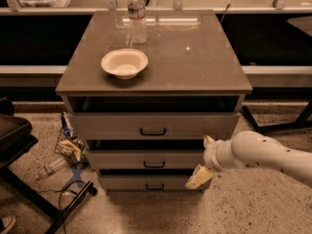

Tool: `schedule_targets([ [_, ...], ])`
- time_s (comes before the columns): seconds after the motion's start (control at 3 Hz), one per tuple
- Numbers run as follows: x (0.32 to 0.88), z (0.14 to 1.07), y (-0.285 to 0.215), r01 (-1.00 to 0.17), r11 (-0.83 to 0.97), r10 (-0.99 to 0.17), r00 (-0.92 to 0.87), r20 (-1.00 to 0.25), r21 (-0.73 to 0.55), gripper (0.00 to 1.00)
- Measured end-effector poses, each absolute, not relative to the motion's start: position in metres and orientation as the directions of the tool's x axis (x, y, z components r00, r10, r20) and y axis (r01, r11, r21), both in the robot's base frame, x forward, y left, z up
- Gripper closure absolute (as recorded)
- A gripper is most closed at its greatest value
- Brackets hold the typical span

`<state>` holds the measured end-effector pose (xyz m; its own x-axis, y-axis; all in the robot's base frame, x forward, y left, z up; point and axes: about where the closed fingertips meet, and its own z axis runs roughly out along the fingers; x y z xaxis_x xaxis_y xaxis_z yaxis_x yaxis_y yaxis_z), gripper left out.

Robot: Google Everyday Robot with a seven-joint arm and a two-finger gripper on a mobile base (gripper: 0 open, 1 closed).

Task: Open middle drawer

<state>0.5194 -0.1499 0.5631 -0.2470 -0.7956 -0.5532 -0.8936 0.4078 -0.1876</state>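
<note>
Notably, on the cabinet (195, 67) top, a white bowl (124, 62) sat empty near a water bottle (137, 13). Gripper (203, 159), fingers spread, hovered at the cabinet's right front by the middle drawer (122, 159); contents hidden.

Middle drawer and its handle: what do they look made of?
Middle drawer: probably painted metal or laminate, matte grey; flat, even front without shine. Handle: likely metal or plastic, black; thin bar. Pincer sits open at the drawer's right end.
</note>
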Motion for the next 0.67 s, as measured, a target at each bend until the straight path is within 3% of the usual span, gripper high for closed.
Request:
schedule_targets([
  [0.67, 0.530, 0.499, -0.147, -0.913, 0.396, -0.778, -0.275, -0.564, -0.100, 0.00],
])
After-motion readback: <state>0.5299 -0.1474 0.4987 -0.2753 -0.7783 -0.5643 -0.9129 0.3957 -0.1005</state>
